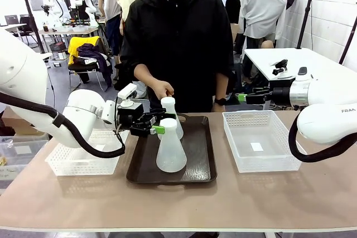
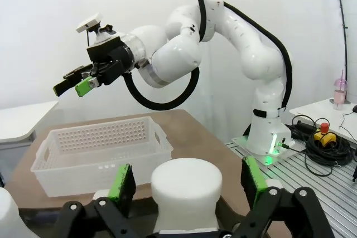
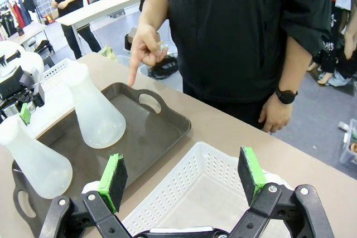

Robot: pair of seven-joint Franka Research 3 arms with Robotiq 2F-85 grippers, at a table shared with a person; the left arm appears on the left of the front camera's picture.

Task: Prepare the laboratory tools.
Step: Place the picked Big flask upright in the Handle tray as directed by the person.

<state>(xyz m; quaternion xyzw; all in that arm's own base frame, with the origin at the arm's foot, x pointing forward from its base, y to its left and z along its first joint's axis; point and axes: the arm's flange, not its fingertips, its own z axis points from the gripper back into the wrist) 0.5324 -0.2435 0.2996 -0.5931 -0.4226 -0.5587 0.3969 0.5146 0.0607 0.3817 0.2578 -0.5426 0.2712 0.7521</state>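
Both flasks stand on tray; L gripper fingers spread around near neck, R gripper spread, empty; little left.

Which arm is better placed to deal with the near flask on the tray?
Left, probably. Its end effector already straddles the near flask's neck with open fingers. The right end effector hangs open above the right basket, well away from the tray.

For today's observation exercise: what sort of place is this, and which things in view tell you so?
Probably a robotics research lab: white robot arms work at a table holding flasks, another robot rig stands farther back, with cabling and an emergency-stop button.
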